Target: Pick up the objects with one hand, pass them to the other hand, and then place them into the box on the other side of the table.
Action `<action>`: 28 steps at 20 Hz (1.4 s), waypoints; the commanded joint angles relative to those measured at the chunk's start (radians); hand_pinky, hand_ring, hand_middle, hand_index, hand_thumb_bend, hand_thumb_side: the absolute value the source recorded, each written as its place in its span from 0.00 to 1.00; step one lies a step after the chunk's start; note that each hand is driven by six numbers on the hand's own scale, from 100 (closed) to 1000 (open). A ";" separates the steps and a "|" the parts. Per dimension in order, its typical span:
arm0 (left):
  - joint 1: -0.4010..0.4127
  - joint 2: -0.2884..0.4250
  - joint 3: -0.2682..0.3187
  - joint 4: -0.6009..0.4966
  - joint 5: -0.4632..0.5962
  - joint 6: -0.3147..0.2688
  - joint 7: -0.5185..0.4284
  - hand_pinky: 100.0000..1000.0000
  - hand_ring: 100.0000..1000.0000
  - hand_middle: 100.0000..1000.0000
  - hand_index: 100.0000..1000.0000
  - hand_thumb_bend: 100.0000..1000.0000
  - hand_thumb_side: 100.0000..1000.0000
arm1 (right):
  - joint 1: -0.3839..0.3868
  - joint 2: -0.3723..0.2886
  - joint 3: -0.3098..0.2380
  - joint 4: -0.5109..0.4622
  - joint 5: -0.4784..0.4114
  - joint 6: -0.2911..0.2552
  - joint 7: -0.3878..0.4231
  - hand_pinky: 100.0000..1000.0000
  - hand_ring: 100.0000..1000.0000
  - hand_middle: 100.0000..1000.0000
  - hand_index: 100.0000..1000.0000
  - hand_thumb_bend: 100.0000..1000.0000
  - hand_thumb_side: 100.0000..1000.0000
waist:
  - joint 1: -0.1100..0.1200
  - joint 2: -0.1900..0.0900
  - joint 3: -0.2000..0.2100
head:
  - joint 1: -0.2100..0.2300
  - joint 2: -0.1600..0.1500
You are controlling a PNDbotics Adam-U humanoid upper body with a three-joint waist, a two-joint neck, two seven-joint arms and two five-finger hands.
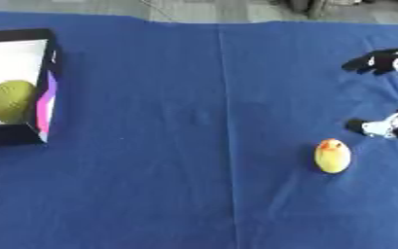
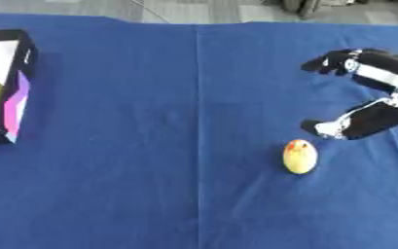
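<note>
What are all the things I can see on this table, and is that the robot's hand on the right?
Tablecloth: one, blue, covering the whole table.
Box: one, black with a white inside and a pink-purple patch on its side, at the table's left edge.
Green fruit: one, yellow-green and round, lying inside the box.
Yellow fruit: one, yellow with a red-orange blush at its top, lying on the cloth right of centre, apart from the hand.
Floor: grey, beyond the far edge.
Right hand: yes, the robot's; one, black and silver, open, above the cloth just beyond the yellow fruit, holding nothing.
Left hand: not in view.
</note>
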 commanded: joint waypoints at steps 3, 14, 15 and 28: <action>-0.001 0.031 -0.014 -0.015 0.056 -0.043 0.030 0.70 0.76 0.77 0.93 0.04 0.82 | 0.058 -0.035 0.049 -0.015 0.037 0.063 -0.076 0.86 0.88 0.84 0.90 0.47 0.17 | 0.008 -0.013 0.004 | -0.006 0.005; -0.002 0.024 -0.022 -0.015 0.056 -0.049 0.044 0.70 0.76 0.75 0.92 0.03 0.81 | 0.128 0.018 0.128 -0.015 0.049 0.206 -0.280 0.85 0.85 0.79 0.87 0.42 0.15 | 0.012 -0.006 0.017 | -0.013 0.024; -0.001 0.025 -0.024 -0.015 0.054 -0.048 0.041 0.70 0.76 0.75 0.92 0.03 0.82 | 0.133 0.023 0.132 -0.015 0.050 0.220 -0.293 0.85 0.85 0.78 0.87 0.41 0.14 | 0.012 -0.005 0.019 | -0.013 0.025; 0.003 0.018 -0.033 -0.015 0.040 -0.028 0.030 0.71 0.76 0.73 0.90 0.03 0.83 | 0.143 0.044 0.151 -0.015 0.051 0.341 -0.336 0.84 0.83 0.71 0.82 0.26 0.08 | 0.013 0.007 0.035 | -0.016 0.026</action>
